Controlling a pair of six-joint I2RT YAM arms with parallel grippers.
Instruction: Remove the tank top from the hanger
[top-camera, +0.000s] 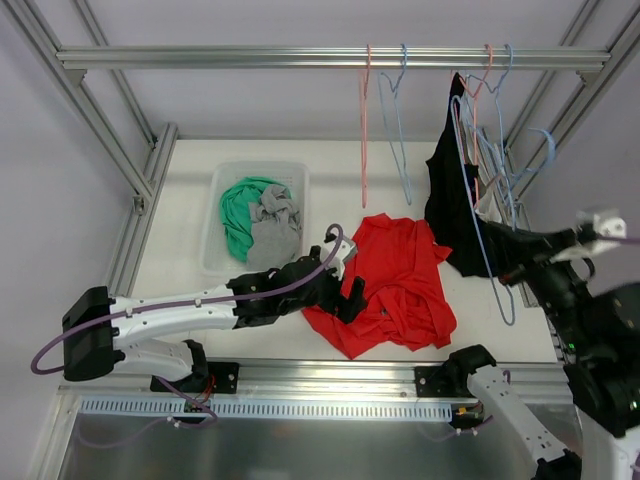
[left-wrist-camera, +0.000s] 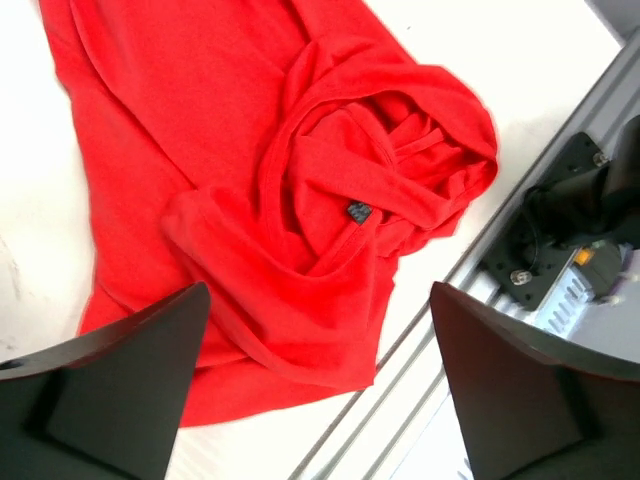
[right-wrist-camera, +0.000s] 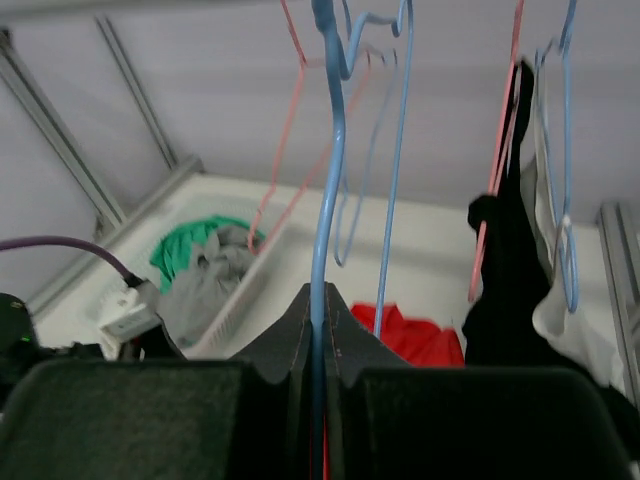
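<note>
Right gripper (right-wrist-camera: 318, 300) clamped on blue hanger (right-wrist-camera: 330, 180) wire, frame centre. Left gripper (left-wrist-camera: 320, 300) spread, empty, over red tank top (top-camera: 400, 280) heaped on table (top-camera: 190, 170), lower centre. Judged: top off hanger; next, hang hanger on rail (top-camera: 300, 57).

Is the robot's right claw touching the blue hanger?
Touching. In the right wrist view the right gripper is pinched shut on the blue hanger, its wire squeezed between the two fingers with no gap.
</note>
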